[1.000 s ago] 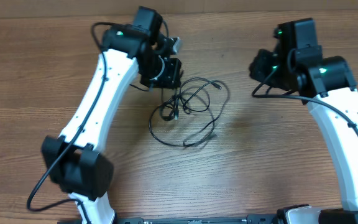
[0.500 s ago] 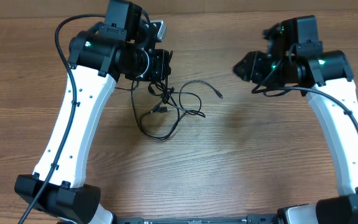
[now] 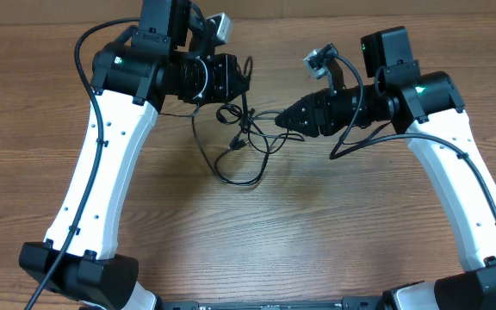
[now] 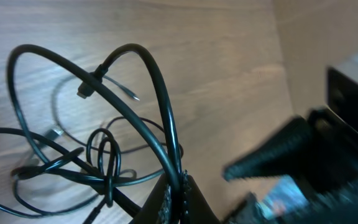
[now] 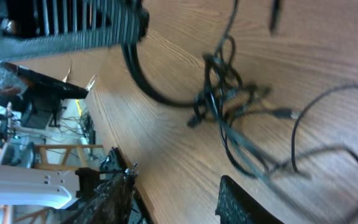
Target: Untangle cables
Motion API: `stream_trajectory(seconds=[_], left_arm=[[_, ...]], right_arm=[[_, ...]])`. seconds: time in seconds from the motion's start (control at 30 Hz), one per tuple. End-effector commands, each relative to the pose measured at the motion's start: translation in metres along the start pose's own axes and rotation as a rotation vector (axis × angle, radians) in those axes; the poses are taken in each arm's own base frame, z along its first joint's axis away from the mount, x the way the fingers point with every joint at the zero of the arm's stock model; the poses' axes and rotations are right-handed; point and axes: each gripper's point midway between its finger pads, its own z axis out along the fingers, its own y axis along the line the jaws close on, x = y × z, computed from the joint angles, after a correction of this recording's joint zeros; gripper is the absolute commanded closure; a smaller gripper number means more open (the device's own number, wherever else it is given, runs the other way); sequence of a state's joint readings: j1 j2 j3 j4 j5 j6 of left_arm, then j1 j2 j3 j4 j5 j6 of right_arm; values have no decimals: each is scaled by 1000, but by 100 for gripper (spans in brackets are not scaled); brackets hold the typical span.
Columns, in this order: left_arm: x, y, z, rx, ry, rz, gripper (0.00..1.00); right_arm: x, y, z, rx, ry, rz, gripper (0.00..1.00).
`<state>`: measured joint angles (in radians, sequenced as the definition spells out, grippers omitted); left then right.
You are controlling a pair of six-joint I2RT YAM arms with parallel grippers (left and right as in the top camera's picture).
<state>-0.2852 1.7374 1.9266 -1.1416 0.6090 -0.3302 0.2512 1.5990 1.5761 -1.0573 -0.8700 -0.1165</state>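
The left gripper (image 3: 243, 82) clamps the cables (image 3: 242, 138), whose tangle runs lengthwise toward the table's (image 3: 360, 241) near edge; the right gripper's (image 3: 287, 119) fingers stand apart.

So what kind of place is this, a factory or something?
Probably a robotics lab or workshop, not a factory: a white left arm and right arm work over a wooden table with tangled cables, and cluttered equipment stands in the background.

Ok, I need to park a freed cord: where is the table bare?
Bare table on the near side of the cables, between the left arm and right arm; also outside the left arm. Crowded where the left gripper and right gripper flank the cables.
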Motion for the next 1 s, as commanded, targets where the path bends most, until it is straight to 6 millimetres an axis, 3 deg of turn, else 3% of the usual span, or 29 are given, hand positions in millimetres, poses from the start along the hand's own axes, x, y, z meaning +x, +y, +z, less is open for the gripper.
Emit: stream_trajectory(seconds=[0.0, 0.1, 0.23, 0.33, 0.47, 0.6, 0.77, 0.97], left_arm=[[6, -24, -20, 98, -3, 45, 96], [6, -26, -20, 105, -2, -17, 96], [6, -50, -26, 235, 5, 38, 96], [11, -65, -33, 317, 20, 92, 96], [19, -69, -39, 325, 31, 124, 96], [24, -72, -44, 326, 33, 122, 96], [27, -81, -57, 341, 10, 148, 96], [29, -87, -69, 337, -21, 175, 96]], right_arm=[[-4, -5, 1, 18, -15, 18, 56], [-3, -2, 3, 12, -9, 73, 55], [2, 0, 12, 44, 18, 57, 46], [2, -18, 14, 171, 12, 85, 44], [-10, -44, 7, 321, -54, 161, 44], [-17, -51, 8, 348, -74, 139, 42], [-5, -59, 31, 291, 1, 186, 43], [5, -59, 55, 204, 67, 217, 53]])
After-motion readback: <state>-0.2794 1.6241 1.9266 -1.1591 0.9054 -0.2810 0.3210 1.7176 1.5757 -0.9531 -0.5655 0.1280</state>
